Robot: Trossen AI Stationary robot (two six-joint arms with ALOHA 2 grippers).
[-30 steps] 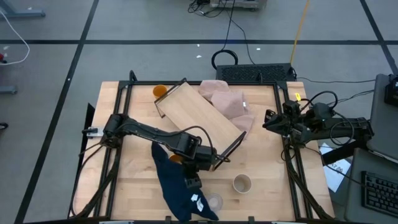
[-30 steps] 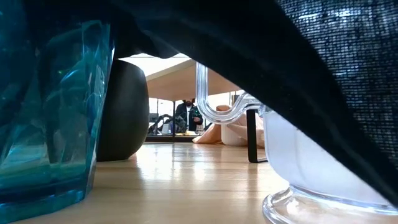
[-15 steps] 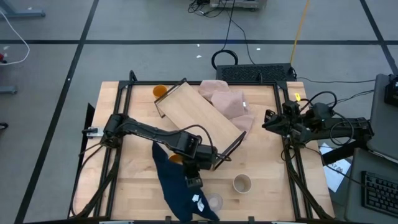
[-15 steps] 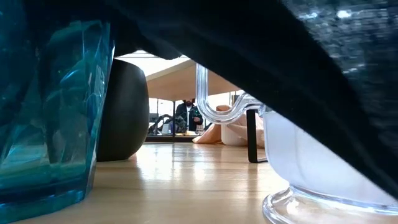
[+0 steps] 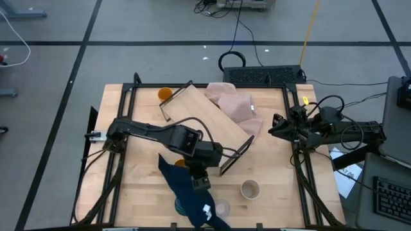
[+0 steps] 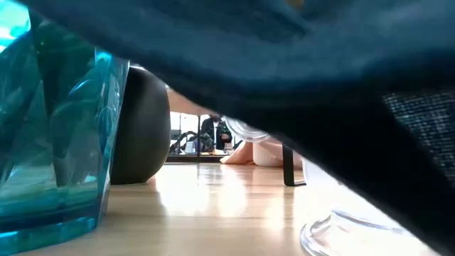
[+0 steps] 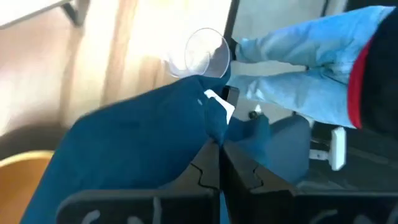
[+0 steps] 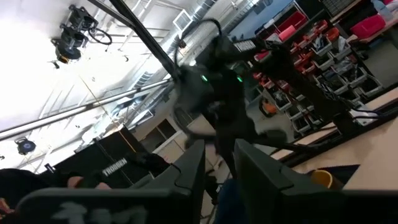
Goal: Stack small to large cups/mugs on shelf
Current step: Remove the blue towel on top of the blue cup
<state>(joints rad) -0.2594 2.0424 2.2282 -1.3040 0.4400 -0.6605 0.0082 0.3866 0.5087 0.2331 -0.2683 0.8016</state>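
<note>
Left pincer (image 5: 198, 182) is clamped shut on a dark blue cloth (image 5: 186, 192), with the shelf (image 5: 205, 121) lying askew just beyond it on the worktop (image 5: 138, 186). Beige cup (image 5: 250, 189) and clear cup (image 5: 221, 208) sit near it. Right pincer (image 5: 275, 127) waits narrow at the worktop's edge, holding nothing.

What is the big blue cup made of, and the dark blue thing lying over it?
The tall teal faceted tumbler looks like see-through plastic or glass: light passes through its shiny ribbed wall. The dark blue cloth looks like woven fabric: it drapes in soft folds and shows a fine weave.
</note>
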